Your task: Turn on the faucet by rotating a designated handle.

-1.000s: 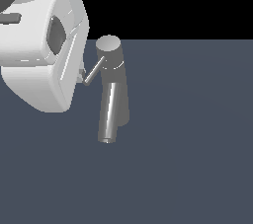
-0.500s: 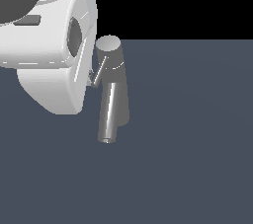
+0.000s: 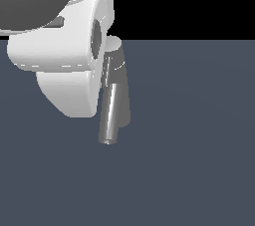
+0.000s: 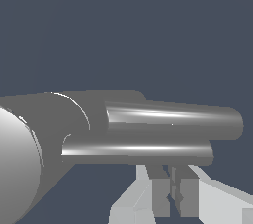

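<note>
Showing one moment at the tap.
Faucet [image 3: 115, 95]: upright on the dark counter [image 3: 199, 145]; shiny spout [image 3: 109, 118] slants down toward the viewer.
Handle [image 4: 136, 151]: thin rod off the cap, beside the spout.
End effector [image 4: 170, 196]: just beside the handle, fingers [image 4: 159, 196] nearly together, clenched on nothing visible.

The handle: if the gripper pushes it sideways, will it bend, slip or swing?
Likely stiff: the handle is a straight metallic rod, so it should swing about the faucet rather than bend. Possibly slippery: its round, glossy surface could let the gripper slide off.
</note>
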`<state>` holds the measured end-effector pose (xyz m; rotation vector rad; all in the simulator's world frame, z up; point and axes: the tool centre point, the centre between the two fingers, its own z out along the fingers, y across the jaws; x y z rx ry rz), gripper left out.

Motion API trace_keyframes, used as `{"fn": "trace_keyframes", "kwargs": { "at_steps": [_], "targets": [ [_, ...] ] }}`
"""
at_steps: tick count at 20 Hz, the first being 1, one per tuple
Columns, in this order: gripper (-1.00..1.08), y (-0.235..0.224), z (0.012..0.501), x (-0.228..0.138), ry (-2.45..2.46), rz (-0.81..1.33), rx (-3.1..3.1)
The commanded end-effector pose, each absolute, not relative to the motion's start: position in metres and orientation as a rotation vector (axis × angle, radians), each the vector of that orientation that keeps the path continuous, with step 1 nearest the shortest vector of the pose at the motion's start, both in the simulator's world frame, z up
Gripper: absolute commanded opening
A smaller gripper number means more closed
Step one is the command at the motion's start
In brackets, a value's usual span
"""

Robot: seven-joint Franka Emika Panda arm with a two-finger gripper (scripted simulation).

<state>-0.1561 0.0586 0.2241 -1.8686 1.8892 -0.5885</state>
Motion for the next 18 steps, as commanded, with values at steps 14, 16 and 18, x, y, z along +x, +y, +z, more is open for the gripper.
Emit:
{"fn": "trace_keyframes", "kwargs": {
  "at_steps": [14,16,18],
  "targets": [
    [-1.0,0.02,0.219,-0.161,1.923,-0.587,-1.849],
    [-1.0,0.016,0.218,-0.162,1.924,-0.587,-1.848],
    [-1.0,0.029,0.223,-0.158,1.882,-0.592,-1.873]
  ]
}}
